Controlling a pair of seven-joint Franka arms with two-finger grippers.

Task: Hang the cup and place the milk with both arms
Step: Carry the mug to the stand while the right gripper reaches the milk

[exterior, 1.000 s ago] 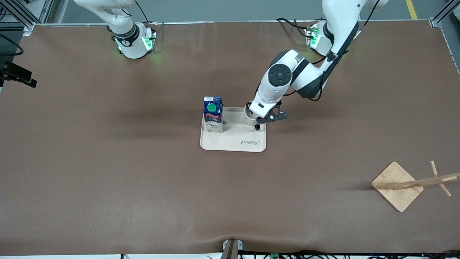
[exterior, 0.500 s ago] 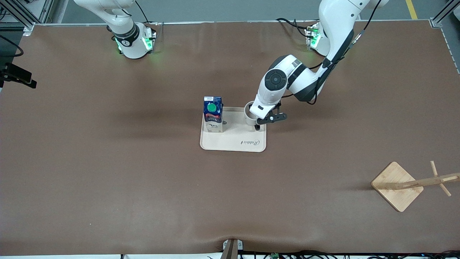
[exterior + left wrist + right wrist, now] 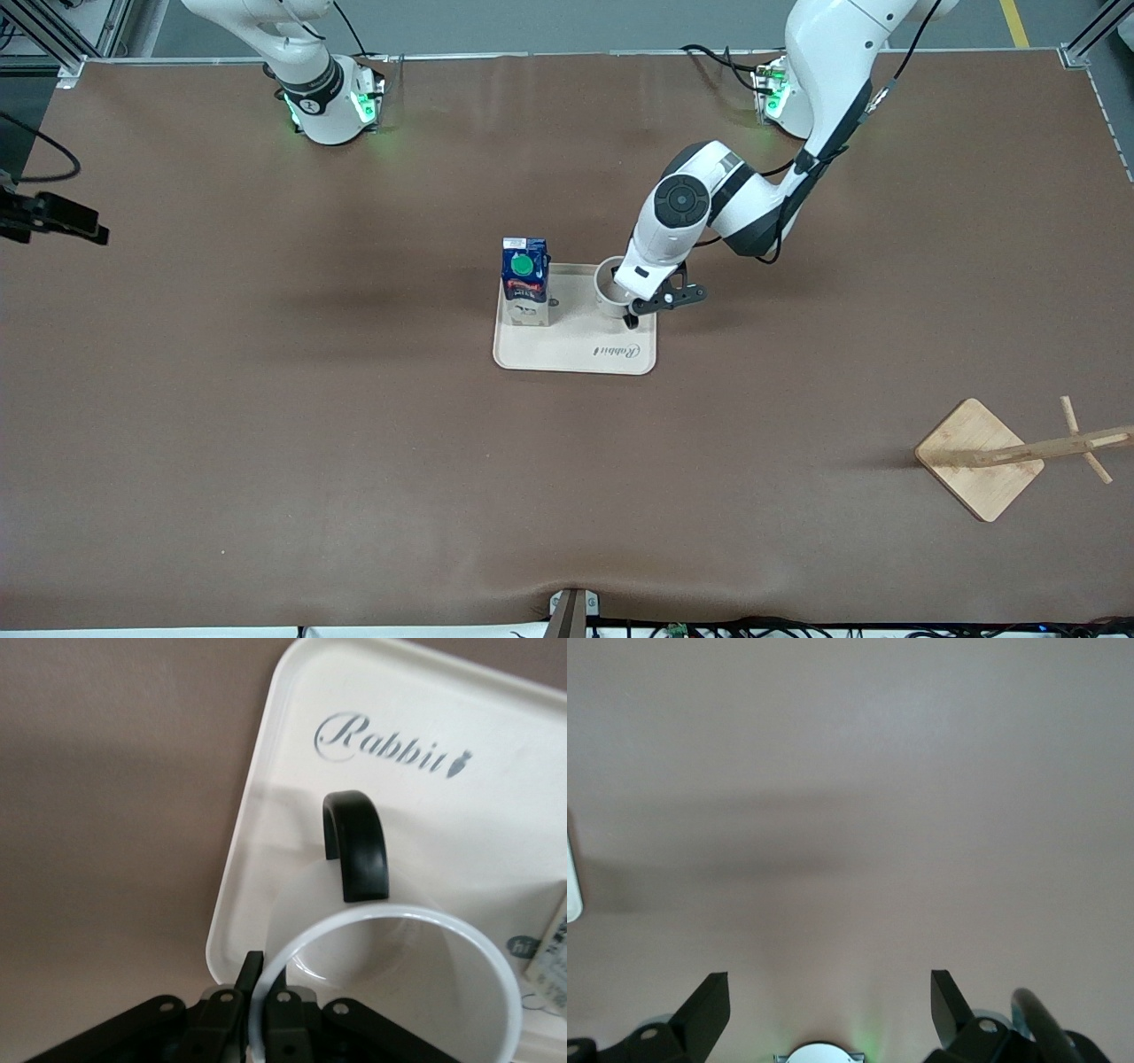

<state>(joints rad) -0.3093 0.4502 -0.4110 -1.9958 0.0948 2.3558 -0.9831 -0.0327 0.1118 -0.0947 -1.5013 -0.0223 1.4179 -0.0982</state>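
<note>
Left gripper [image 3: 252, 1014]: fingers pinched on the cup [image 3: 611, 285] wall at the rim, one inside, one outside. Cup on tray [image 3: 576, 354], at the left arm's end; milk [image 3: 524, 282] upright at the tray's right-arm end. Left arm bent downward. Right gripper [image 3: 824, 1014]: fingers wide apart, holding nothing; arm moves lower.

The left arm hides part of the cup [image 3: 609, 288], and the rack [image 3: 1028, 454] is cut off at the front view's edge.
</note>
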